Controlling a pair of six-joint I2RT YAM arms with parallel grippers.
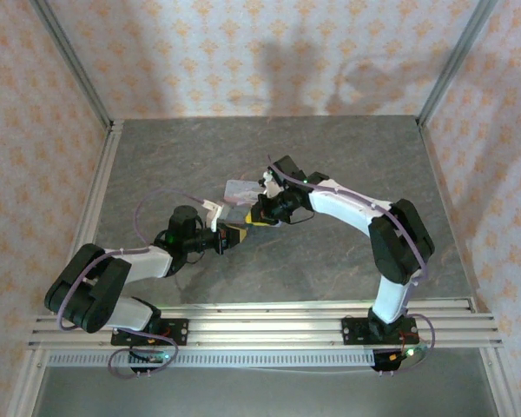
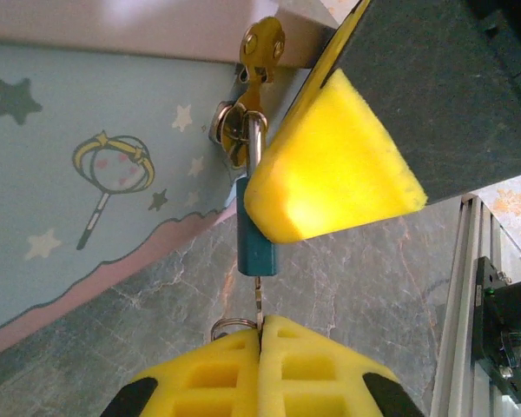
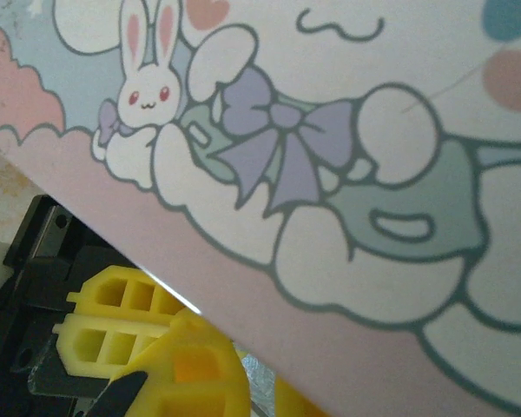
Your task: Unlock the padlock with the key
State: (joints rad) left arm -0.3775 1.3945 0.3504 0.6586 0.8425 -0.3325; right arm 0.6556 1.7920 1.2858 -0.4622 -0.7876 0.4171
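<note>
At the edge of the tin point(image 2: 87, 174), the left tool point(image 2: 260, 334) pinches the key point(image 2: 259, 304), which enters the padlock point(image 2: 256, 248) from below; the right tool point(image 1: 262, 213) is nearly shut.

The key point(image 2: 259, 300) stands straight ahead of the left gripper point(image 2: 260, 339), clamped between its fingertips, and enters the padlock point(image 2: 256, 248) just beyond. The padlock hangs on the latch point(image 2: 233, 126) of the tin point(image 2: 87, 174), which lies ahead-left. The right gripper's finger point(image 2: 330, 165) lies ahead-right, overlapping the padlock's top.
</note>
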